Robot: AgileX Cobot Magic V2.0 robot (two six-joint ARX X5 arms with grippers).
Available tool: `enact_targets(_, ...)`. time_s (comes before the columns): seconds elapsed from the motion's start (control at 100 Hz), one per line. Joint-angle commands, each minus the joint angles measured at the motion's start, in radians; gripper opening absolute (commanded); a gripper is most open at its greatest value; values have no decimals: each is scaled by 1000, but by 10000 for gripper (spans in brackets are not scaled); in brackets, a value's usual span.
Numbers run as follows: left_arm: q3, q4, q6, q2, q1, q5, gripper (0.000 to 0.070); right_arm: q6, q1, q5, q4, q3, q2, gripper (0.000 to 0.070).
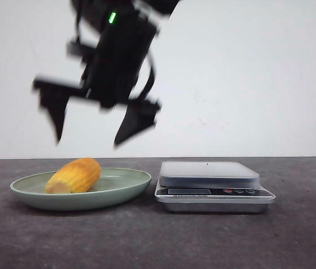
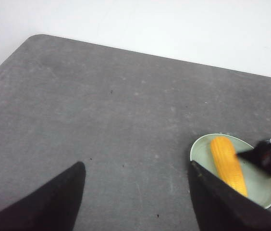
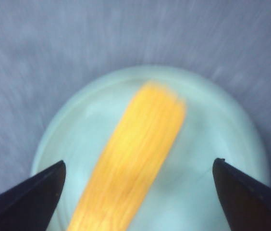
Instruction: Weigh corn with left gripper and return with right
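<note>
Right hand [image 1: 88,142] hovers wide open over the corn [image 1: 74,175], which lies lengthwise in the plate [image 1: 137,180] beside the bare scale [image 1: 208,174]. The left hand [image 2: 136,164], also spread open, hangs well aside. Best move, I reckon: go straight up, clear of the rim.

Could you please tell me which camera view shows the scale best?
The front view is best: the scale stands whole and sharp beside the plate, with its platform, display strip and buttons visible. The left wrist view catches only a sliver of it at the frame's edge. The right wrist view does not show it.
</note>
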Motion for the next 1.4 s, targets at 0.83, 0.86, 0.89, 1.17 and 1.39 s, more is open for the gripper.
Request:
enact_targets(0.83, 4, 103, 113, 0, -9, -4, 390, -225, -294, 36, -709, -12, -1239, 620)
enact_targets(0.86, -1, 120, 118, 0, -9, -3, 390, -224, -294, 36, -723, -28, -1271, 620)
enact_targets(0.89, -6, 136, 120, 0, -9, 0, 390, -222, -295, 40, -735, -47, -1305, 620)
enact_targets(1.17, -123, 209, 132, 0, -10, 4, 389, -211, -303, 69, -716, -334, -1609, 619)
enact_targets(1.39, -239, 305, 136, 0, -10, 13, 371, -192, -304, 61, -650, -523, -1699, 609)
